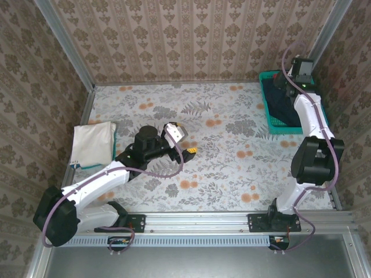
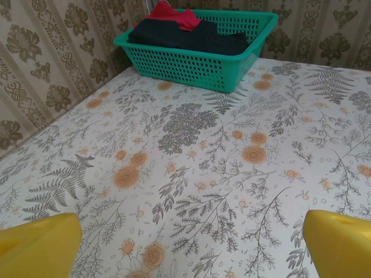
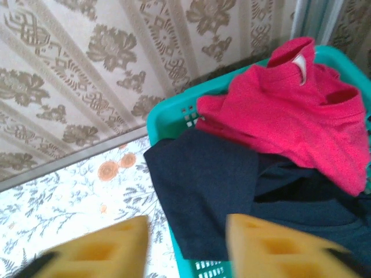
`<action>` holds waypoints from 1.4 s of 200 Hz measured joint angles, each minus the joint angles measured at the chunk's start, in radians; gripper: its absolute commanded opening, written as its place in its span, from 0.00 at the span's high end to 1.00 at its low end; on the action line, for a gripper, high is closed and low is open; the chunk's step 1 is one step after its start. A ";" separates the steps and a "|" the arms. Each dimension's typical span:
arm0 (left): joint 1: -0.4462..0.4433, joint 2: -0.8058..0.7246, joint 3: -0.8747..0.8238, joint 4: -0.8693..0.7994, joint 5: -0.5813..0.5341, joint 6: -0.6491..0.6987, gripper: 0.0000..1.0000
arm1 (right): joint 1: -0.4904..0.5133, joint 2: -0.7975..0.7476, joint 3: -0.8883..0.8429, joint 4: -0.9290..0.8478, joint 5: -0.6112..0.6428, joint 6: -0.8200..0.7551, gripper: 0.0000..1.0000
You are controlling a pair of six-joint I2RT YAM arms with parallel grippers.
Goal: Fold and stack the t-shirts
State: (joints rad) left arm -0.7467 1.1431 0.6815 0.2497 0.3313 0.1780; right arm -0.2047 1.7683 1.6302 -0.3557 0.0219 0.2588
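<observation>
- left gripper (image 1: 182,142) sits over the middle of the table (image 1: 232,174), a bit toward the left edge. Its fingers (image 2: 37,246) are spread wide over the bare flowery top
- right gripper (image 3: 185,226) hangs over the teal basket (image 1: 269,116) in the far right corner. Its yellow fingers (image 3: 272,249) are apart, not pinching any cloth as far as I can see (that view's pretty blurry down there)
- in the basket: navy t-shirt (image 3: 214,185) lies rumpled, one edge flopped over the rim, and the red t-shirt (image 3: 290,98) is bunched up on top of it at one end
- cream-white t-shirt (image 1: 93,143) is folded flat at the table's left edge, well apart from the basket
</observation>
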 measured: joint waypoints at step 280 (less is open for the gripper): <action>0.000 -0.085 -0.077 0.064 -0.092 -0.085 0.00 | -0.015 -0.316 -0.046 0.032 -0.061 0.051 1.00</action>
State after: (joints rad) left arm -0.7464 1.0584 0.6044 0.3141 0.2390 0.0933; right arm -0.2195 1.4525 1.5845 -0.3233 -0.0395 0.3099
